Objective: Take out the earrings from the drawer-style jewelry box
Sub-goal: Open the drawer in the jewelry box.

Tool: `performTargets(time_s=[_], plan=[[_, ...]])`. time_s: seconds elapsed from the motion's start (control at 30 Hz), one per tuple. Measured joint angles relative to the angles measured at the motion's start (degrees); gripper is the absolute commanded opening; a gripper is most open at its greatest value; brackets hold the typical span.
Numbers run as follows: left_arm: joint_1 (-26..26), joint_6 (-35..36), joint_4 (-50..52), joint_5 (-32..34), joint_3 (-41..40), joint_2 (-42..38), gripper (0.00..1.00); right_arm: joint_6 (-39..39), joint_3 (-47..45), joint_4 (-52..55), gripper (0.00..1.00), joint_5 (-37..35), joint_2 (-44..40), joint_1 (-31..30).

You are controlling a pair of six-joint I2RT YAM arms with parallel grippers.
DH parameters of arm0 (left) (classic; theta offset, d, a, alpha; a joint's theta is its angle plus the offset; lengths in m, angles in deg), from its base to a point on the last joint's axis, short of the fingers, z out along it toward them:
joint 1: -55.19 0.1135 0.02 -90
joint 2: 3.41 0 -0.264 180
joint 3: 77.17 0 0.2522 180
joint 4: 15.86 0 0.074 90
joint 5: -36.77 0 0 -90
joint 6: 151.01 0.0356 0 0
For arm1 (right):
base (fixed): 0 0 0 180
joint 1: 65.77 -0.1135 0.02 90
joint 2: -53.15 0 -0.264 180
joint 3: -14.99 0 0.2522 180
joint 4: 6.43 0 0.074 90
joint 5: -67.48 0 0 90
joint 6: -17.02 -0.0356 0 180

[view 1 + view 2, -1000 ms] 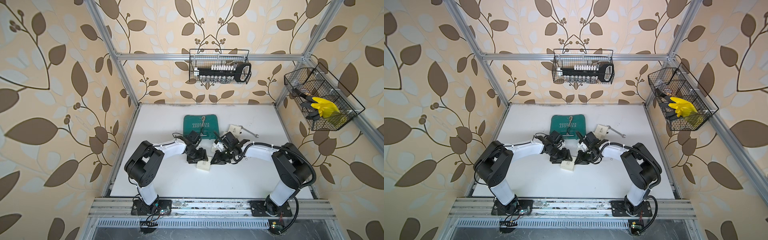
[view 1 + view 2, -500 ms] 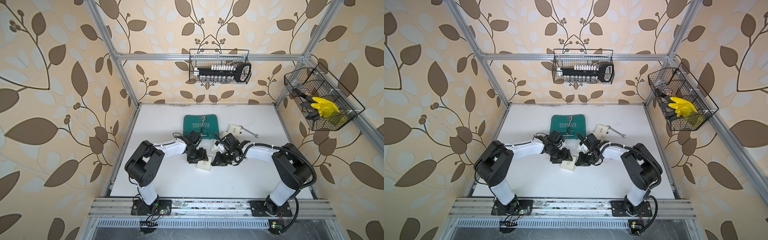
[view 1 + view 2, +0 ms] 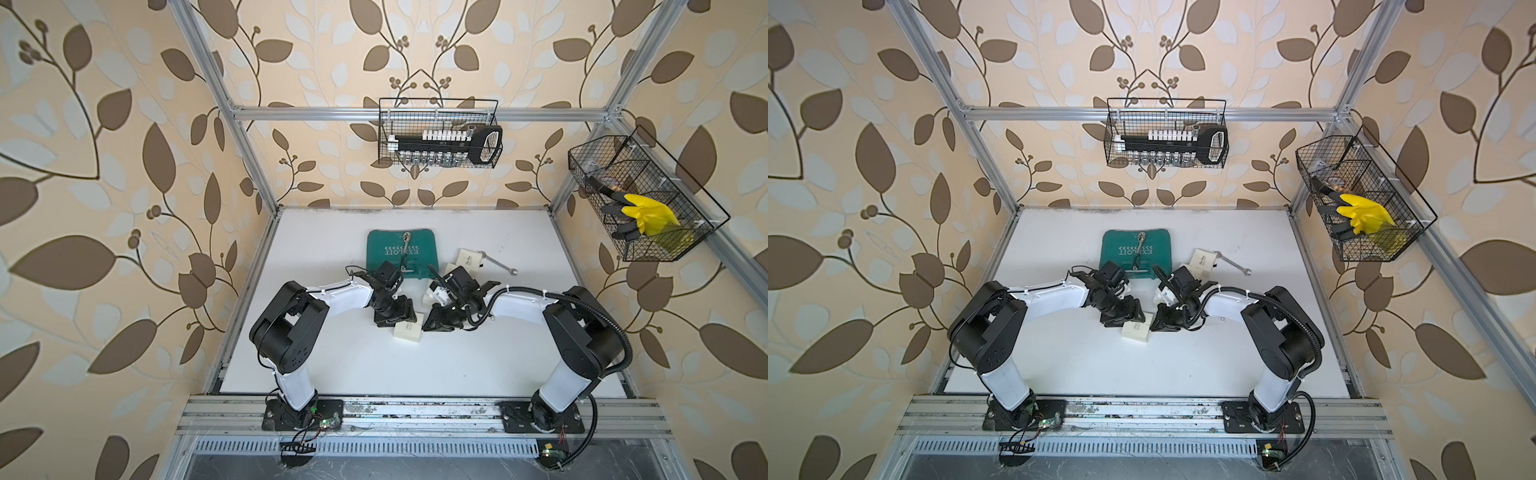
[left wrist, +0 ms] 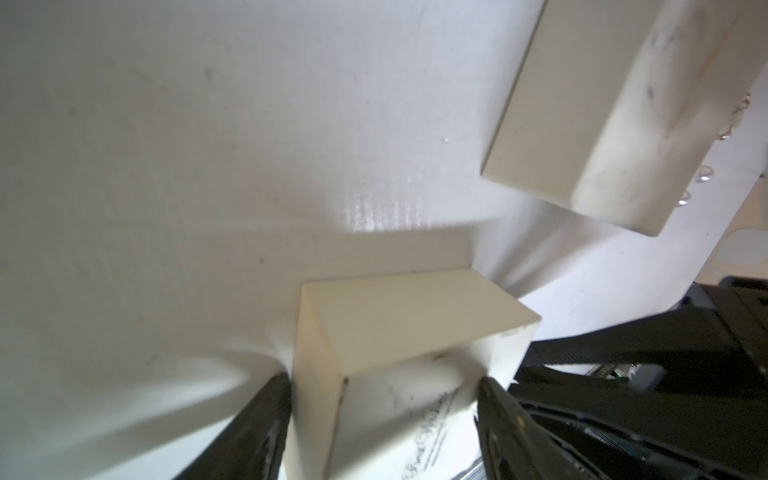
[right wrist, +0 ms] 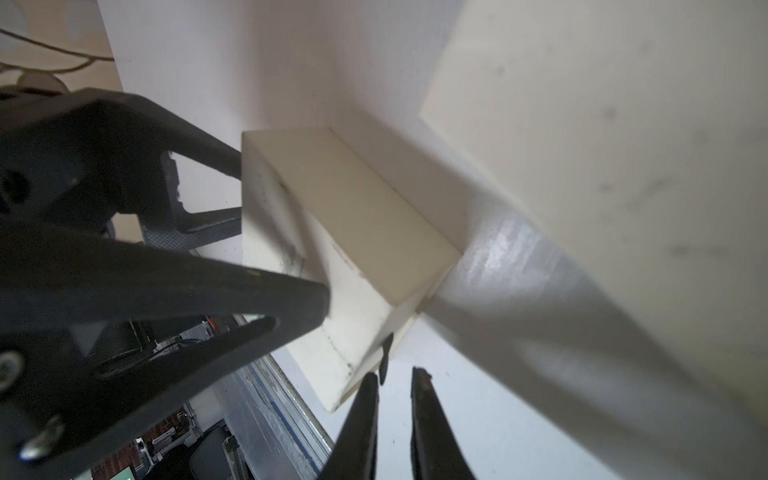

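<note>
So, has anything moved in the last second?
Nothing visibly changed. The left fingers still straddle the box, and the right fingers still wait, narrowly open, at its corner.

Top views bright, edges warped — wrist views soft, heavily shadowed.
</note>
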Motion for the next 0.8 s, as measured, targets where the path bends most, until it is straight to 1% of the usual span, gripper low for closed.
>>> performTargets(time_s=[0.17, 0.27, 0.4, 0.43, 0.5, 0.6, 0.8], plan=[[-0.44, -0.02, -0.11, 0.13, 0.11, 0.0, 0.72, -0.39, 0.0, -0.87, 0.17, 0.13, 1.2, 0.0], [-0.46, -0.02, -0.09, 0.17, 0.11, 0.0, 0.72, -0.66, 0.0, -1.2, 0.15, 0.24, 1.57, 0.0], [-0.46, -0.02, -0.07, 0.24, 0.15, 0.0, 0.72, -1.33, 0.0, -2.05, 0.02, 0.96, 1.57, 0.02], [-0.46, -0.02, -0.07, 0.26, 0.15, 0.0, 0.71, -1.22, 0.0, -2.38, 0.0, 1.05, 1.57, 0.0], [-0.5, -0.02, -0.04, 0.37, 0.15, 0.0, 0.71, -1.46, 0.0, -2.45, 0.0, 1.18, 1.57, 0.02], [-0.68, 0.0, 0.17, 0.98, 0.33, 0.0, 0.68, -1.46, 0.0, -2.34, 0.0, 0.81, 1.55, 0.02], [-1.05, -0.09, 2.8, 3.23, 2.6, 0.92, 0.66, -1.16, 0.94, 1.68, 0.0, -4.07, 1.07, -0.09]])
